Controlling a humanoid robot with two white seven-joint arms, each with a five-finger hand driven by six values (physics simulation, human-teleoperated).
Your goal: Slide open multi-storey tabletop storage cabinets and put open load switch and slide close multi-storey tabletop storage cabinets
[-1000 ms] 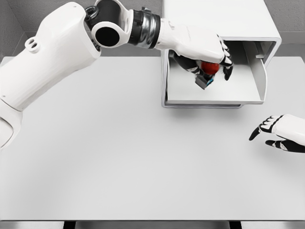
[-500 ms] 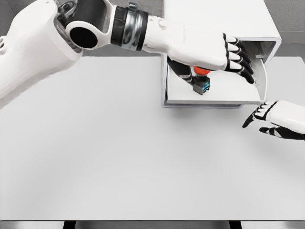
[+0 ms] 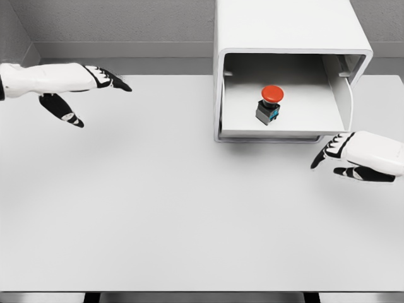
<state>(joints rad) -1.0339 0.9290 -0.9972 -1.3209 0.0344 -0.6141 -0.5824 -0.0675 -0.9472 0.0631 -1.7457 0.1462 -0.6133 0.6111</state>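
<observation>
1. Released the load switch inside the open drawer of the storage cabinet; stood there upright on the drawer floor, red button up, dark base with a blue edge below, touched by neither hand.
2. A second before, held over that same drawer in the left hand; half a second before, already set down with the fingers spreading above it.
3. Since then, pulled the left hand well away to the far left of the table, level with the cabinet's front; fingers stretched out and apart, thumb hanging below, nothing held.
4. Brought the right hand up and inward over the same stretch, from the right edge to just beside the drawer's front right corner; fingers loosely extended and pointing left, empty, not seen touching the drawer front.
5. Judged from this: placing step done, drawer left pulled out, closing step next.
6. Likely called for: right hand against the drawer front, then a straight push toward the cabinet body.
7. Possible risk: switch tipping or sliding on the smooth drawer floor under a hard shove.
</observation>
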